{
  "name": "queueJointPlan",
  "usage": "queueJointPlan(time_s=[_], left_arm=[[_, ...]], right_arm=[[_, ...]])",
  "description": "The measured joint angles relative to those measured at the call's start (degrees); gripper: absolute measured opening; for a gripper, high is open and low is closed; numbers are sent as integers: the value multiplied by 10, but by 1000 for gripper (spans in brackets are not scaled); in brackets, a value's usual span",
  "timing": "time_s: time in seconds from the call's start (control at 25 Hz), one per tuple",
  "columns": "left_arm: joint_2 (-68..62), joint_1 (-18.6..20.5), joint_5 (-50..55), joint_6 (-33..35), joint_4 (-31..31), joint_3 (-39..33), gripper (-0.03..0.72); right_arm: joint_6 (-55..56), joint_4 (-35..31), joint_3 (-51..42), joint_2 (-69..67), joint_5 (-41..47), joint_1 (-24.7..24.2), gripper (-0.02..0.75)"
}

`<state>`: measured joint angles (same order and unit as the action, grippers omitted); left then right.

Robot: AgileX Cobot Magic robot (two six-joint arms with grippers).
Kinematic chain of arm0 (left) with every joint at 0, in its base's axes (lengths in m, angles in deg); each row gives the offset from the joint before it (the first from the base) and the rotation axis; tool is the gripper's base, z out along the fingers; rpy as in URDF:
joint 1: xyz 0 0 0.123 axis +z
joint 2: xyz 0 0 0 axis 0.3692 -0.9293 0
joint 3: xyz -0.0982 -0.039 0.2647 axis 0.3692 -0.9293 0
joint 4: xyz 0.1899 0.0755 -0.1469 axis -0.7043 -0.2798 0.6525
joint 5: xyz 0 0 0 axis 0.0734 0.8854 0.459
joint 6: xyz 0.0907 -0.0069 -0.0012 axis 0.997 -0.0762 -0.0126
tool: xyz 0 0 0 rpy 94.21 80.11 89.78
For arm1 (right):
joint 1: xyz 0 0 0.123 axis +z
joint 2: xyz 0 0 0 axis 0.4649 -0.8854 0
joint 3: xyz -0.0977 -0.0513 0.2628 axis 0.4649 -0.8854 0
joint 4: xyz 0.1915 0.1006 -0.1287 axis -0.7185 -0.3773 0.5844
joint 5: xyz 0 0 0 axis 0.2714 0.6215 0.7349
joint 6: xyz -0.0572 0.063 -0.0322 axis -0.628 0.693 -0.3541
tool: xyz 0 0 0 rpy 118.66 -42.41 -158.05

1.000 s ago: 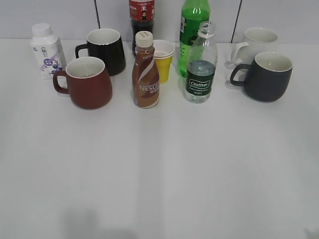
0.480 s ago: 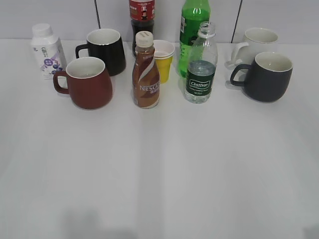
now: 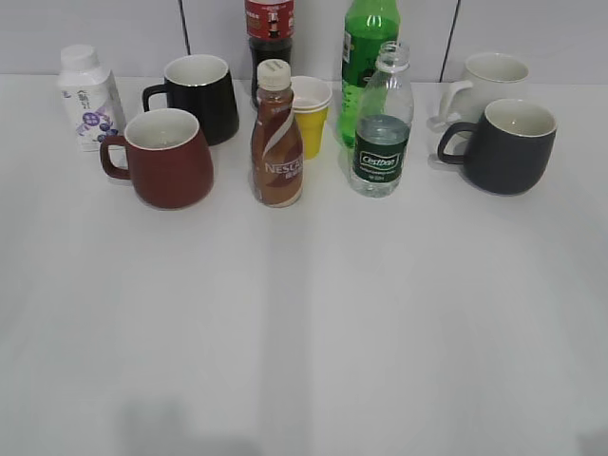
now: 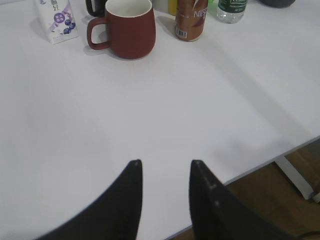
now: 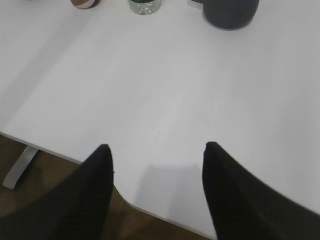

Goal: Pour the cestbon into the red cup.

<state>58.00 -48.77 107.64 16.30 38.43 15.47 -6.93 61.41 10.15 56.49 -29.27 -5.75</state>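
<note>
The cestbon (image 3: 382, 128), a clear capless bottle with a dark green label, stands upright at the back centre-right; its base shows in the right wrist view (image 5: 145, 6) and the left wrist view (image 4: 231, 9). The red cup (image 3: 168, 160), maroon with a white inside, stands at the back left, handle to the left; it also shows in the left wrist view (image 4: 129, 30). My left gripper (image 4: 165, 163) is open and empty over the table's near edge. My right gripper (image 5: 156, 147) is open and empty over the near edge. Neither gripper shows in the exterior view.
A brown Nescafe bottle (image 3: 277, 138) stands between the cup and the cestbon. Behind are a black mug (image 3: 202, 95), a yellow paper cup (image 3: 311, 112), a green soda bottle (image 3: 366, 47) and a dark cola bottle (image 3: 269, 33). A white carton (image 3: 88, 95) stands far left; a dark grey mug (image 3: 505, 145) and a white mug (image 3: 484, 81) stand right.
</note>
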Motion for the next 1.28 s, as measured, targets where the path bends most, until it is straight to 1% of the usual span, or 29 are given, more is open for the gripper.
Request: queueJointPlan(time_s=[0.12, 0.2, 0.32, 0.4, 0.48, 0.56, 0.68, 0.76, 0.88, 1.28], left_arm=[[0, 0, 0, 0, 0, 0, 242], [0, 0, 0, 0, 0, 0, 242], [0, 5, 0, 0, 0, 0, 240], [0, 33, 0, 0, 1, 0, 241], [0, 76, 0, 0, 1, 0, 241], [0, 130, 0, 0, 1, 0, 240], [14, 197, 0, 0, 1, 0, 240], [26, 224, 0, 0, 1, 0, 240], [29, 237, 0, 0, 1, -1, 240], [29, 237, 0, 0, 1, -1, 240]], right_arm=[[0, 0, 0, 0, 0, -14, 430], [0, 0, 0, 0, 0, -48, 430], [0, 0, 0, 0, 0, -122, 430], [0, 0, 0, 0, 0, -164, 430], [1, 0, 0, 0, 0, -184, 430], [1, 0, 0, 0, 0, -189, 430], [1, 0, 0, 0, 0, -189, 430], [1, 0, 0, 0, 0, -189, 430], [1, 0, 0, 0, 0, -189, 430], [1, 0, 0, 0, 0, -190, 430]])
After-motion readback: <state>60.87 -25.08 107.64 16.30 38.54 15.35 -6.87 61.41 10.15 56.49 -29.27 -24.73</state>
